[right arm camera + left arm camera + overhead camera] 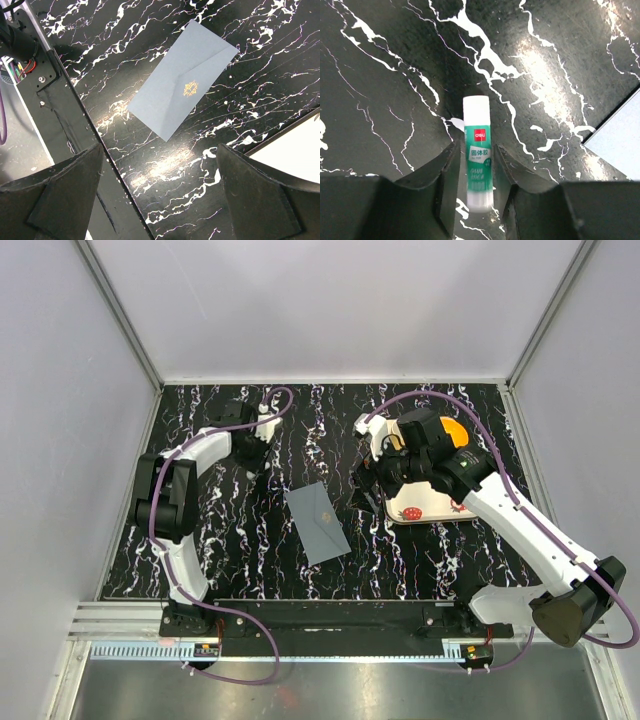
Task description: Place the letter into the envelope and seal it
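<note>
Closest to the lens, the left hand (476,146) sets its two dark fingers either side of a white-and-green plastic glue stick (479,165). The stick lies on the black, white-veined marbled worktop (230,550) left of the middle. I cannot tell whether the fingers clamp the tube or merely flank it.

The flat slate-grey paper envelope (317,523) lies near the middle of the worktop, skewed to its edges. Its pointed flap is folded down, with a small gold emblem at the tip. The tan paper letter shows in no view; it may be inside, but that cannot be confirmed. The right hand (160,195) hangs over the worktop beside the envelope, fingers wide apart and empty. A cream strawberry-printed tray (432,508) sits towards the right edge.

A loose pinch could let the smooth round tube slip or roll away. The flap lies flat, so glue might smear its outside. The light envelope may skate if nothing pins it.

Count: one envelope, one glue stick, one tray, two hands, no letter seen.
</note>
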{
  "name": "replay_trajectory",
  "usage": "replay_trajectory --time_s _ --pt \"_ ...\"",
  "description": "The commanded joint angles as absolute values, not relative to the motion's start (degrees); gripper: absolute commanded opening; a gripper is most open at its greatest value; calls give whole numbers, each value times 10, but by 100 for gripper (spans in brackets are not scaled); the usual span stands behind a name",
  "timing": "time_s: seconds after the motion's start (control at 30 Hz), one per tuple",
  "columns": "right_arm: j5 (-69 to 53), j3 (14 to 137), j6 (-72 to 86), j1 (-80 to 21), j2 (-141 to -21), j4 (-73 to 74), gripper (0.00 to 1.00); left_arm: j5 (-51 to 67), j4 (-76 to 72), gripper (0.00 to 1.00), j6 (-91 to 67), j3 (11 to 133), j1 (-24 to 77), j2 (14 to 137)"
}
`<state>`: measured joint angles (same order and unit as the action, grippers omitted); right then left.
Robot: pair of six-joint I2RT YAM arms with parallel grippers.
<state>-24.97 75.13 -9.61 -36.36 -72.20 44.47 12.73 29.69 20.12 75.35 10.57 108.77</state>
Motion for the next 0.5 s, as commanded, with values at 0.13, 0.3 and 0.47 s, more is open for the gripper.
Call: replay_trajectory --time_s 0.13,0.3,0.47 --pt "-253 765 -98 -359 -715 438 98 120 318 38 228 741 99 1099" --pt "-254 766 -99 -359 -716 437 98 123 323 39 230 733 97 1098" --pt "-257 766 -98 -359 -715 437 98 129 332 42 233 740 97 1097"
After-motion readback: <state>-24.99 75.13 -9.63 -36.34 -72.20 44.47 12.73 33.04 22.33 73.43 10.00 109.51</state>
